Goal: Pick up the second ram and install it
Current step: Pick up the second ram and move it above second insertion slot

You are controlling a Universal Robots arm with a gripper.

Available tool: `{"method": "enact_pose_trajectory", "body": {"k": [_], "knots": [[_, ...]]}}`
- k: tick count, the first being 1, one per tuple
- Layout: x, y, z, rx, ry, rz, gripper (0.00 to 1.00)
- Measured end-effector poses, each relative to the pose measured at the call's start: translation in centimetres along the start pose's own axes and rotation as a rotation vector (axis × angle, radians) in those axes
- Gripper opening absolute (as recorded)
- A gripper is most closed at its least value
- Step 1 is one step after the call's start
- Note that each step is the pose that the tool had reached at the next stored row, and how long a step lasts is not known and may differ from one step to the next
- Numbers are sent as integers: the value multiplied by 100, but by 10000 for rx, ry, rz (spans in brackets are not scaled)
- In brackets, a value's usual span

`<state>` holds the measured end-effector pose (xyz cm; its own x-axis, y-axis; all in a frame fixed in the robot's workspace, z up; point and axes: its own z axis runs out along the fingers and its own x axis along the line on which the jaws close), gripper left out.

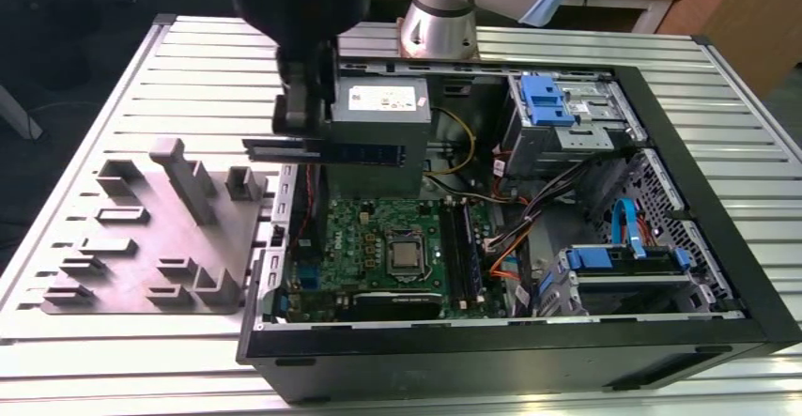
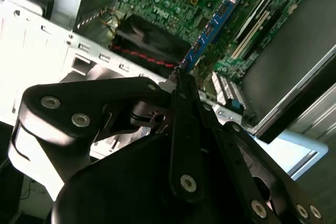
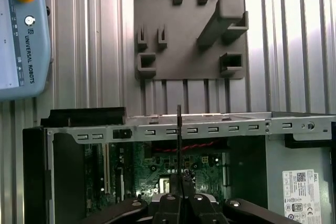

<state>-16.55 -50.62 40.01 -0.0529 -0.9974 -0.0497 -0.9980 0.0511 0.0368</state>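
Note:
My gripper [image 1: 307, 142] hangs over the back left corner of the open computer case [image 1: 652, 341], shut on the second ram [image 1: 370, 153]. The ram is a long thin stick held level above the motherboard [image 1: 376, 238]. In the second wrist view the ram [image 2: 212, 30] sticks out from the shut fingers [image 2: 181, 129] toward the board below. Seen edge-on in the first wrist view, the ram [image 3: 179, 140] is a thin dark line over the case's side rail [image 3: 210, 128]. The memory slots [image 1: 459, 247] run along the board's right side in the exterior view.
A grey fixture block [image 1: 150, 238] with upright posts lies on the slatted table at the exterior view's left of the case. A power supply [image 1: 382, 120], drive cages [image 1: 564, 106] and cables fill the case. A teach pendant [image 3: 23, 35] lies on the table.

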Motion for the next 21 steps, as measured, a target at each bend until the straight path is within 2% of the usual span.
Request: {"method": "enact_pose_trajectory", "body": {"k": [9,21], "knots": [[-19,-258,-6,0,0,0,8],[-54,-527,4,0,0,0,8]]}}
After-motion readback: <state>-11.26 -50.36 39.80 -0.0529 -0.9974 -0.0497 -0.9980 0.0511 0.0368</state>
